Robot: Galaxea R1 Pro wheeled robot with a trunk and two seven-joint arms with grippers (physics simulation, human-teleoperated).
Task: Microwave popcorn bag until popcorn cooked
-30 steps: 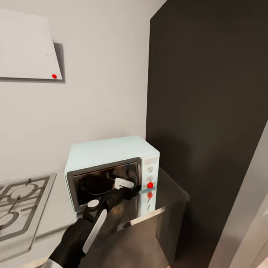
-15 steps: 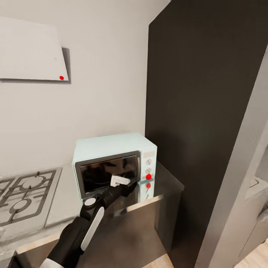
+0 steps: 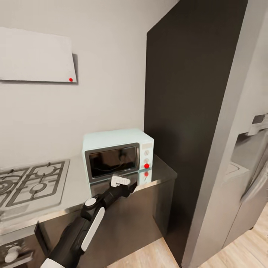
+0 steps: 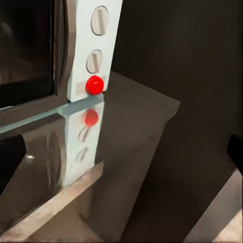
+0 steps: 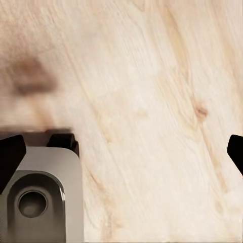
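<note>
The pale-blue microwave [image 3: 117, 154] stands on the grey countertop [image 3: 74, 186] against the dark tall panel, with its dark glass door closed. Its two white knobs and red dot [image 4: 94, 84] show in the upper part of the left wrist view. My left gripper [image 3: 128, 188] hovers at the counter's front edge, just below and in front of the door; its dark fingertips [image 4: 10, 157] sit far apart at the frame's sides, so it is open and empty. My right gripper [image 5: 121, 152] is open over the wooden floor. The popcorn bag is out of view.
A gas hob [image 3: 33, 182] lies in the counter left of the microwave, with a white hood [image 3: 37, 56] on the wall above. A dark tall panel [image 3: 186, 111] borders the counter on the right, then a grey fridge [image 3: 249, 167]. Wooden floor [image 3: 149, 257] lies below.
The whole view has drawn back from the counter, so the camera moved. My left gripper, earlier up against the microwave's door glass, now sits lower, at the counter's front edge.
</note>
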